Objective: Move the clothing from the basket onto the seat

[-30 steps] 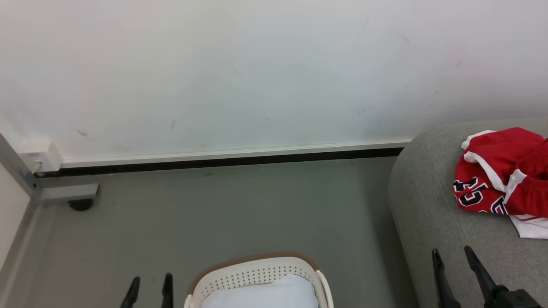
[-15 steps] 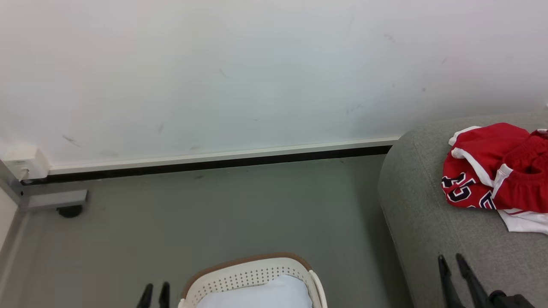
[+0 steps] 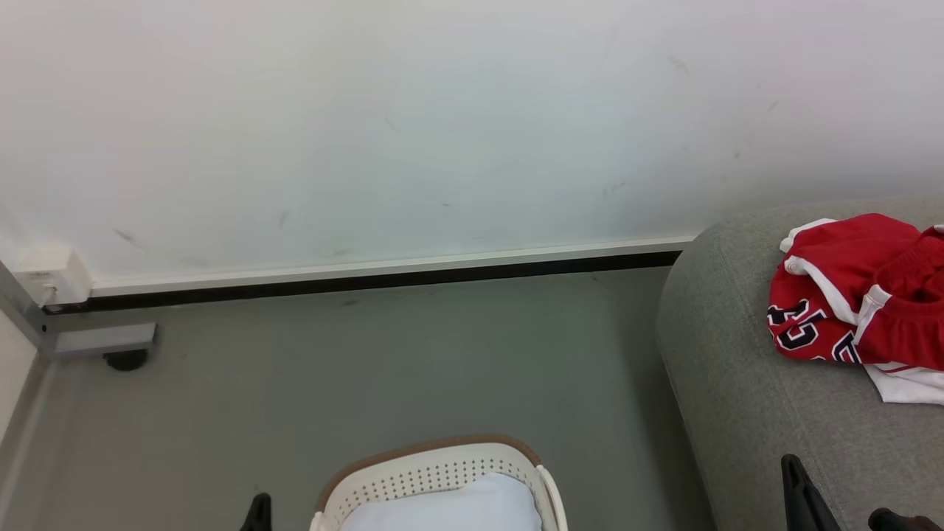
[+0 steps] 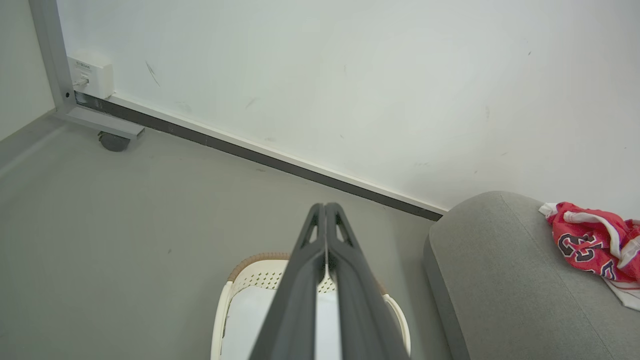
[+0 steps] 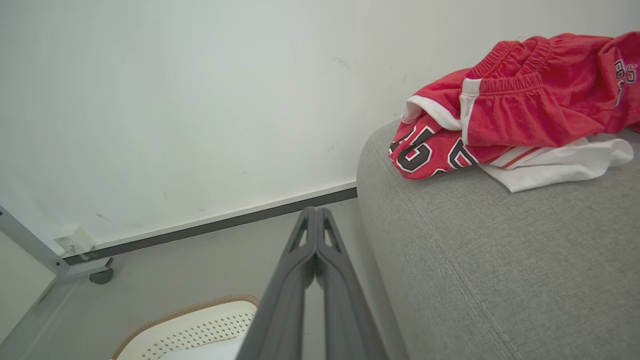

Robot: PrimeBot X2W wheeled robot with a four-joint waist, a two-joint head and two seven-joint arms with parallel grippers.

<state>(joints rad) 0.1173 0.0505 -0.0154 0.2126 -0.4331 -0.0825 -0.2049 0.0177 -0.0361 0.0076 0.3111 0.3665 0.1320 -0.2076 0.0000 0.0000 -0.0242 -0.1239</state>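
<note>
on the seat lies the clothing.

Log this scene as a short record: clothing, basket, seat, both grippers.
seat: grey sofa, right of the basket
clothing: red jersey and shorts, bunched on the seat
basket: on the floor, holds a pale sheet, no red clothing visible
left gripper: shut, empty, left of the basket
right gripper: shut, empty, apart from the clothing
</note>
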